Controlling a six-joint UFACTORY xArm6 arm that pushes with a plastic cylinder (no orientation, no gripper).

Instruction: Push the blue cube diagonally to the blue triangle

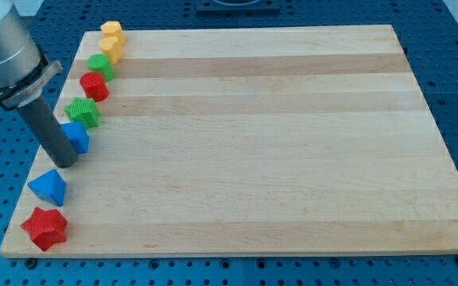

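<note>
The blue cube [78, 137] sits near the board's left edge, partly hidden behind my rod. The blue triangle [48, 187] lies below it and a little to the left, apart from the cube. My tip [64, 163] rests on the board at the cube's lower left, touching or nearly touching it, between the cube and the triangle.
Along the left edge, from the top down: two yellow blocks [112, 32] [110, 49], a green block [100, 66], a red cylinder [95, 86] and a green star [82, 112]. A red star [44, 228] sits at the bottom left corner. The wooden board [261, 143] lies on a blue perforated table.
</note>
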